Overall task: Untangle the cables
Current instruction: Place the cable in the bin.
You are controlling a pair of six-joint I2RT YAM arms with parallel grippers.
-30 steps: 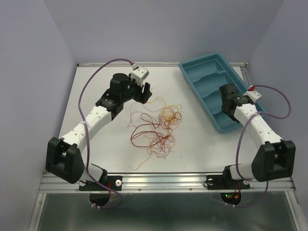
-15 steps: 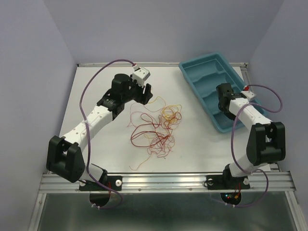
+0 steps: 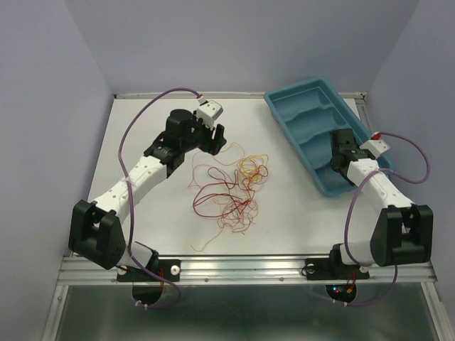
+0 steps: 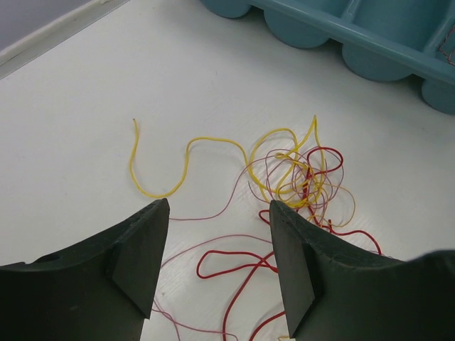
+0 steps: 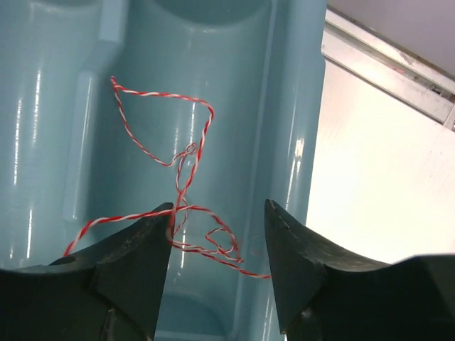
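- Red-and-white strand (image 5: 192,153) lies loosely kinked in one compartment of the tray (image 5: 284,106). It appears to touch the inner edge of one finger of the right gripper (image 5: 217,213), whose fingers stand apart with nothing clamped. If that arm lifts away, the strand could catch on the finger and ride out of the tray.
- The left gripper (image 4: 219,209) hovers over the far-left edge of the cables (image 3: 227,188), fingers wide and holding nothing. Closing down in the dense part would likely pinch several strands at once, and pulling would then tighten the knot.
- Nothing pins the bundle, so a quick tug could drag all of it across the table (image 3: 284,213) instead of drawing one strand free.
- Wire this thin lies flat on the table, so the fingertips could close above it and miss.
- The cables sit mid-table between the arms, well apart from the tray. They are very thin, curly strands in red, orange, yellow and pale pink, knotted most densely at the far right, with looser loops spreading toward the near edge.
- One yellow strand (image 4: 170,170) trails out of the knot in a wavy line, and its free end lies alone.
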